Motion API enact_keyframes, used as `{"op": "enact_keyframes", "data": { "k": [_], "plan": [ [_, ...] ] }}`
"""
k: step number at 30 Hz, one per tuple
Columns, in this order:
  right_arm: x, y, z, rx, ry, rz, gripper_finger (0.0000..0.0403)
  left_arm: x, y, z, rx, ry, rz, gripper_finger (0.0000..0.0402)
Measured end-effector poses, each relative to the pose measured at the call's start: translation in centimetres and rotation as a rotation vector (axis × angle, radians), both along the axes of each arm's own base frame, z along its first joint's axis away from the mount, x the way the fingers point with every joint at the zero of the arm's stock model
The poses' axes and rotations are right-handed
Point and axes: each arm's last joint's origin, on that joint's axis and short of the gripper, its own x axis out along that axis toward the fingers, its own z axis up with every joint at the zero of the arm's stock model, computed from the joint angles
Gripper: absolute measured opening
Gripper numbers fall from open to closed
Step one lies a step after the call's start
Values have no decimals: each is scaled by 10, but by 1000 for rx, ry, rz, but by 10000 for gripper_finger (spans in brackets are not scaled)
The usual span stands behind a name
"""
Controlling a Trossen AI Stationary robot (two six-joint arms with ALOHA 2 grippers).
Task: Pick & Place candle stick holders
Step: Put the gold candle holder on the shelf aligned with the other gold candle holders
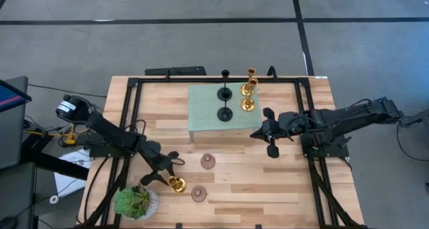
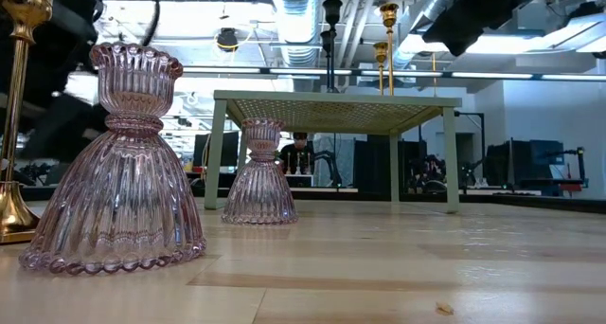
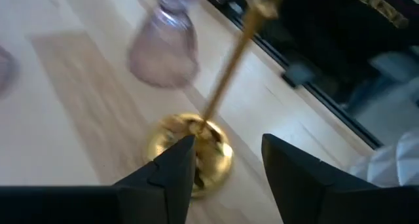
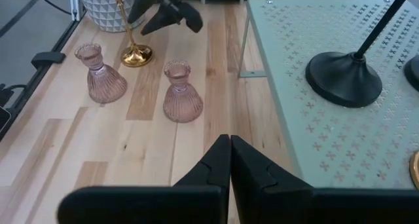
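A shiny gold candle stick holder (image 1: pixel 177 184) (image 3: pixel 190 152) stands upright on its round base at the table's near left. My left gripper (image 3: pixel 229 165) (image 1: pixel 169 174) is open just beside it, low over the table. Two squat pink holders (image 1: pixel 208 161) (image 1: pixel 198 193) stand on the wood close by. Two black holders (image 1: pixel 224 93) (image 1: pixel 224 113) and two gold ones (image 1: pixel 249 88) (image 1: pixel 248 103) stand on the pale green platform (image 1: pixel 201 125). My right gripper (image 4: pixel 229 152) (image 1: pixel 257 132) is shut with nothing in it, up in the air off the platform's near right corner. My left gripper's open fingers stand by the gold holder's base (image 3: pixel 209 135), coming at it on a slight downward slant from the table's left. One fingertip (image 3: pixel 177 162) overlaps the base's rim in the wrist view. I cannot tell whether it touches.
A green potted plant (image 1: pixel 136 202) sits at the near left corner, close to the left of the gold holder. The black table frame (image 1: pixel 127 108) runs along the edges. Bare wood lies between the pink holders and the table's right side.
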Motion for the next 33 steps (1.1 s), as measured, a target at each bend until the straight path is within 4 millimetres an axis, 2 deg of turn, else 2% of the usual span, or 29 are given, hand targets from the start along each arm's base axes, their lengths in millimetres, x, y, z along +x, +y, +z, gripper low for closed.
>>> {"op": "enact_keyframes", "data": {
  "k": [23,33],
  "plan": [
    [1,0,2,16,-19,-8,0,11,-10,-7,-30,-88,0,163],
    [1,0,2,16,-20,-8,0,27,-19,-4,-18,-105,26,162]
  ]
}}
